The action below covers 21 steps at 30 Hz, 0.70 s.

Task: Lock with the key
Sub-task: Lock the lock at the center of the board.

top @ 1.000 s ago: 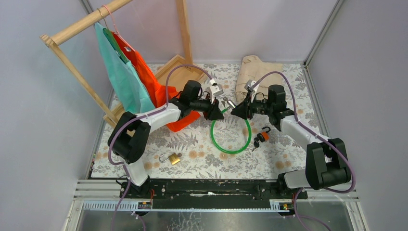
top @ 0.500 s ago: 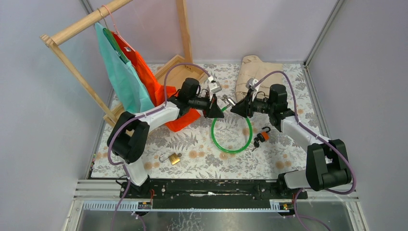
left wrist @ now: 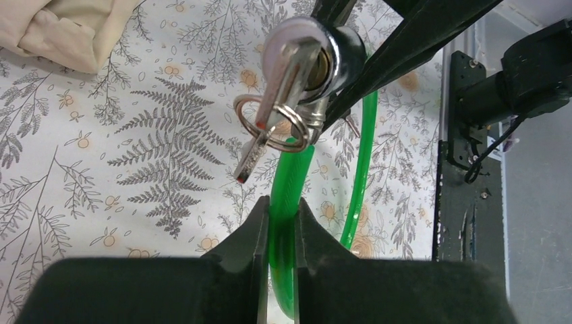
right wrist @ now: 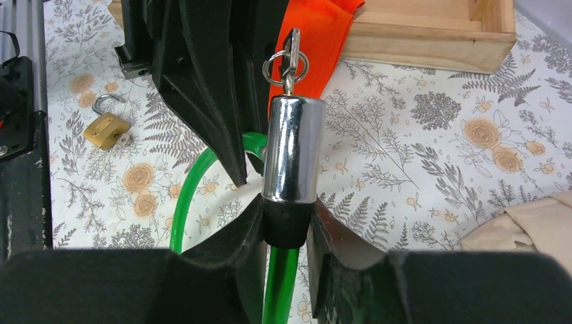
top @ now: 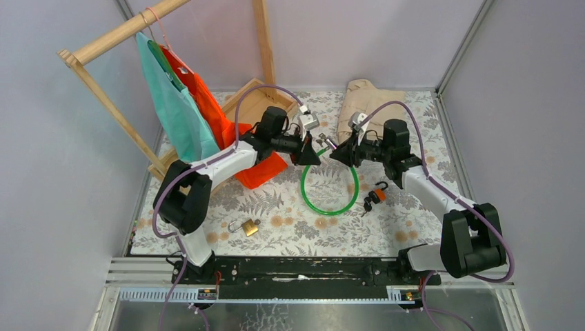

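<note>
Left gripper [left wrist: 280, 206] and right gripper [right wrist: 287, 226] had just edged back and closer; left pinched the green cable [left wrist: 290, 172]; right pinched the barrel's [right wrist: 291, 148] black base; key [left wrist: 290, 71] sat in the barrel, ungripped; turning it likely remained.

The cable [left wrist: 287, 177] is bright green, the lock barrel [right wrist: 291, 148] chrome with a black collar, the key [left wrist: 287, 74] silver, the cloth [top: 276, 200] white with grey ferns and orange flowers, the padlock [top: 250, 227] brass and the fabric [top: 365, 103] beige.
</note>
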Motion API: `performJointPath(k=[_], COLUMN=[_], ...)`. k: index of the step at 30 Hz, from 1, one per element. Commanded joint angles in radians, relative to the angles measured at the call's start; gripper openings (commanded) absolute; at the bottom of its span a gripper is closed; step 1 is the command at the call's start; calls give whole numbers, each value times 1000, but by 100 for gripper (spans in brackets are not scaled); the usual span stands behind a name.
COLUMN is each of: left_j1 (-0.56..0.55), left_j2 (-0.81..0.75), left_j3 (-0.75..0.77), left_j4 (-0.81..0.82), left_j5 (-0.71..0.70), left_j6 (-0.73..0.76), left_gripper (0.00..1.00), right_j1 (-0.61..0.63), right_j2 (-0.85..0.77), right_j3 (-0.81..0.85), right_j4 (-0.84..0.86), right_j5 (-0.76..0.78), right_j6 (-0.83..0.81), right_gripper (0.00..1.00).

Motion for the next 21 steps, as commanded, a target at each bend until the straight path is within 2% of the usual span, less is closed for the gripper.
performJointPath(k=[1,6,11,17,21], left_j1=[-5,-8,-9,-26,-38], left_j2=[-67,-106,-124,-128,-135], left_j3=[41,-3,12,65,90], left_j4=[67,10,-34,-108,-132], left_j5=[-54,-113,-134,-184,-239], left_j6=[105,238,284,353,390], left_gripper=[0,0,0,0,0], right_j1=[56,56,56,56,56], right_j2=[-8,12,23,33,66], right_j3=[32,74,129,216,292], right_j4=[-75,-118,-160,-257,-348], right_j5=[-92,-107,-133,-156,-172], right_j6=[-15,-7,-4,-62,-153], right_gripper=[4,17,25,26,16])
